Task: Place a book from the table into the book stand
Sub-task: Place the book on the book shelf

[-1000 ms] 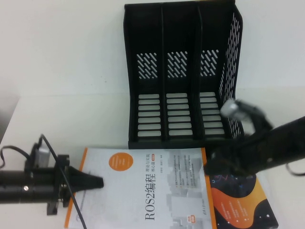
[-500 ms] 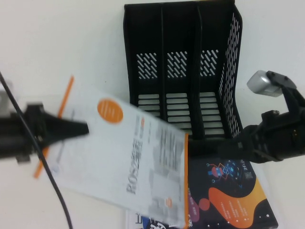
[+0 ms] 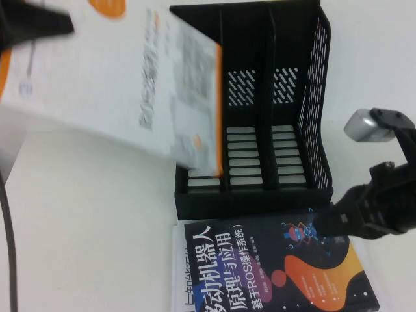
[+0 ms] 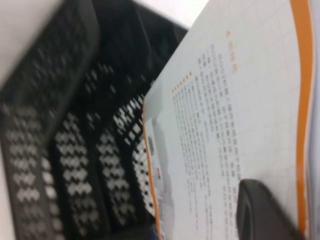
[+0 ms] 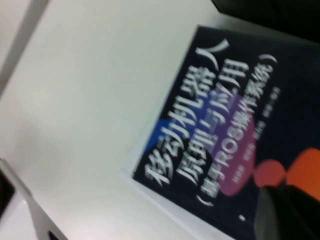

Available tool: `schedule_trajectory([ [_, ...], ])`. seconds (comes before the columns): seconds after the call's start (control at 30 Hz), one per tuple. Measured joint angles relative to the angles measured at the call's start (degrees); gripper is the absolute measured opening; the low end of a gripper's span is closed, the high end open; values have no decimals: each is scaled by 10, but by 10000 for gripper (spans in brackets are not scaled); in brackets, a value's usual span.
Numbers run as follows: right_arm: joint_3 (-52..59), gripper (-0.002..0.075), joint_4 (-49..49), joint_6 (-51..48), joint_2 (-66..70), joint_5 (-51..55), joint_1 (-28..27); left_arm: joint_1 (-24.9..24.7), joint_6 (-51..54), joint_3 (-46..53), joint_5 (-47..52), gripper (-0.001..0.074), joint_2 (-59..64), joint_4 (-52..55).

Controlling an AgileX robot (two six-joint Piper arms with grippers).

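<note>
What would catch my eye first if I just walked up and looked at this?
Probably the big white book with orange trim, held up in the air at the far left by the left gripper, tilted toward the black book stand at the back of the table. Next, the dark book lying flat in front of the stand, with the right gripper at its far right corner.

1. The left gripper (image 3: 39,23) is cut off by the high view's top-left corner; its hold cannot be made out.
2. The white book (image 3: 130,84) is motion-blurred, hiding the stand's (image 3: 260,97) left slot.
3. The dark book (image 3: 273,273) runs off the bottom edge.
4. The right gripper (image 3: 335,221) (fingers unreadable) overlaps that book's corner.
</note>
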Motion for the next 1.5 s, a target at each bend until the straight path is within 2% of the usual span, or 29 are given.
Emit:
schedule_trajectory([
  [0.17,0,4,-50,27,0,3,0,-63,-93,-131,-30,106,61,119],
  [0.4,0,4,-68,36,0,4,0,-161,-244,-293,-12,106,179,313],
  [0.53,0,4,-73,36,0,4,0,-201,-309,-360,16,106,240,414],
  [0.67,0,4,-74,36,0,4,0,-231,-344,-401,38,106,292,465],
  [0.97,1,4,-82,36,0,4,0,-243,-365,-464,118,106,318,485],
  [1.23,3,4,-83,41,0,4,0,-243,-365,-559,118,105,313,488],
  [1.5,3,4,-83,44,0,4,0,-243,-365,-573,118,105,310,519],
])
